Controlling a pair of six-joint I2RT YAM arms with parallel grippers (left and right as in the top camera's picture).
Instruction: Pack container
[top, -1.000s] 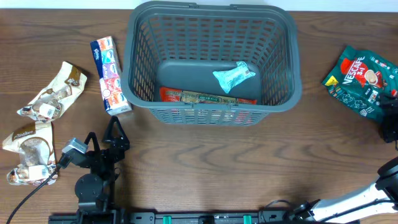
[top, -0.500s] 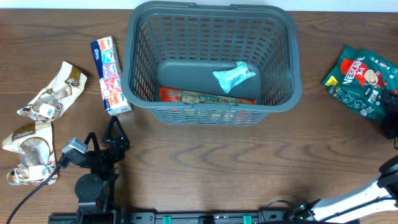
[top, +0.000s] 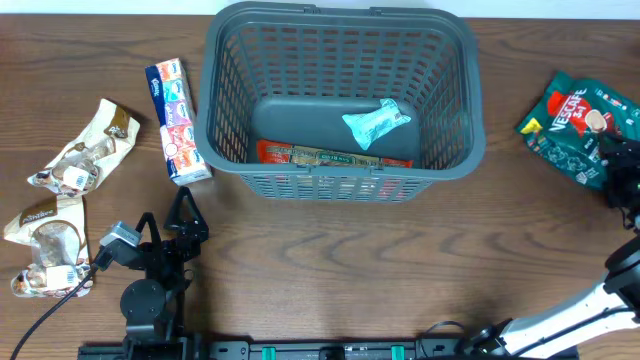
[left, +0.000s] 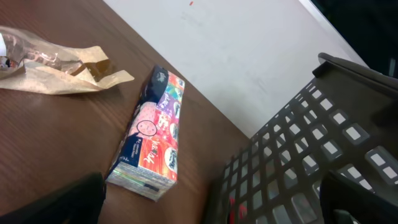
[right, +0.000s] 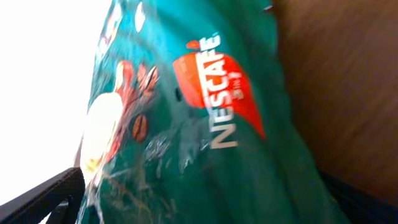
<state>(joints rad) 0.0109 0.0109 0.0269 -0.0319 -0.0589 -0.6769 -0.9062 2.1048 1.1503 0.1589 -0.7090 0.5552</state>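
Note:
The container (top: 340, 182), a dark grey slotted basket, stands at the table's back centre; its lattice wall (left: 298, 143) fills the right of the left wrist view. Inside lie a light teal packet (top: 377, 122) and a red and gold packet (top: 335, 155). A green Nescafe bag (top: 565, 125) lies at the far right. My right gripper (top: 620, 168) stands open at the bag's near edge, and the bag (right: 205, 124) fills the space between its fingers (right: 43, 196). My left gripper (top: 167, 222) is open and holds nothing, raised at the front left.
A colourful tissue pack (top: 178, 122) lies just left of the container, ahead of my left gripper (left: 208, 208) and also seen as the pack (left: 152, 140). Two beige snack bags (top: 85, 150) (top: 45, 245) lie at the far left. A cable trails off the front left edge.
My right gripper has moved up the table onto the Nescafe bag, which shifted slightly left. The left arm has not moved.

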